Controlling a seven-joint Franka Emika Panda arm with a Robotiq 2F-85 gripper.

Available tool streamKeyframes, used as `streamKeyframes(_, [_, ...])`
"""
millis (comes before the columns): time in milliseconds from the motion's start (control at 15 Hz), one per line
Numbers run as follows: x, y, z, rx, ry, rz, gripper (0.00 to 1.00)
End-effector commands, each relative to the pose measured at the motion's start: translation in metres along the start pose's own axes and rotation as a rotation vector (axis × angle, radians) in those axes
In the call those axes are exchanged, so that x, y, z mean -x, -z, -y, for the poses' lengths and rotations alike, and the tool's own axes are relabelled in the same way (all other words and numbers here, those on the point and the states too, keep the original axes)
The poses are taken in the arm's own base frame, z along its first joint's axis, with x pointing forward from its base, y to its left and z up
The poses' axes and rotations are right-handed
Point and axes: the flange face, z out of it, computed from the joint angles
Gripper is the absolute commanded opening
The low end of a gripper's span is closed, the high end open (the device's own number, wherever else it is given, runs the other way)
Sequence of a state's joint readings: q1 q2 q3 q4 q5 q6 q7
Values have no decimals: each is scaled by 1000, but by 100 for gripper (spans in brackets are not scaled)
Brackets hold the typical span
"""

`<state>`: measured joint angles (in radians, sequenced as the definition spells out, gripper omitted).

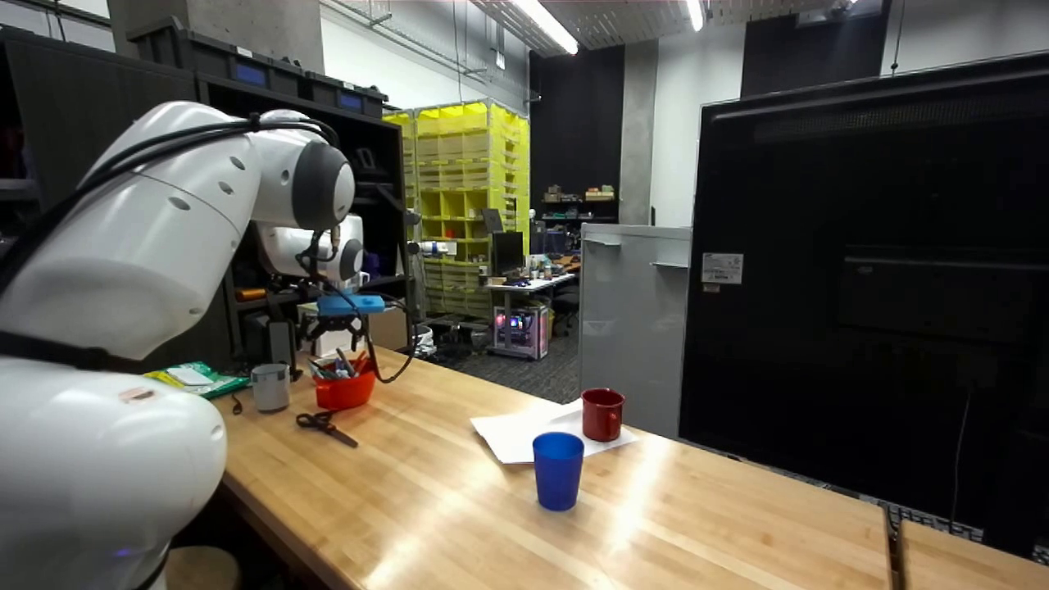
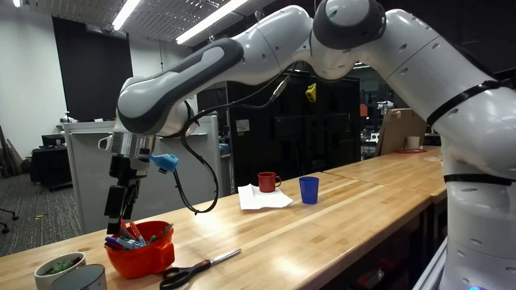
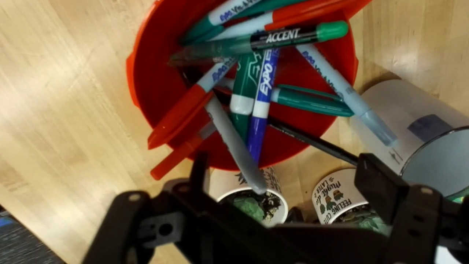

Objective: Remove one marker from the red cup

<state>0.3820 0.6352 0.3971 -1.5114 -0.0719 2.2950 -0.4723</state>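
Wide, bright red, bowl-like cup [image 2: 139, 259]: upright on the pale wooden tabletop [image 2: 282, 241], holding mixed-colour markers [image 3: 246, 77].
Black two-fingered claw [image 3: 284, 161]: fingers spread apart, nothing gripped, near the cup.
Slim grey marker [image 3: 234, 143]: overlaps the end of a blue-and-white marker [image 3: 263, 99] in your wrist view; pinch both and you may lift two.
Cup: press a finger on its rim while lowering and you could tip it.
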Motion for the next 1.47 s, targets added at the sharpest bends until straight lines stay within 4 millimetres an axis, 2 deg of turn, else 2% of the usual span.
streamKeyframes(0, [-10, -4, -7, -36, 18, -29, 100])
streamKeyframes(67, [-11, -5, -8, -40, 18, -32, 100])
streamKeyframes(133, [-12, -7, -10, -42, 19, -36, 76])
streamKeyframes(333, [-12, -6, -14, -44, 15, -44, 61])
streamKeyframes(533, [-10, -4, -18, -35, 10, -48, 33])
streamKeyframes(800, [-6, 1, -24, -18, 1, -51, 3])
streamKeyframes(867, [-5, 2, -26, -16, 0, -53, 0])
streamKeyframes(1133, [-2, 6, -31, -5, -6, -54, 2])
streamKeyframes(1400, [-5, 26, -31, 42, 6, -78, 2])
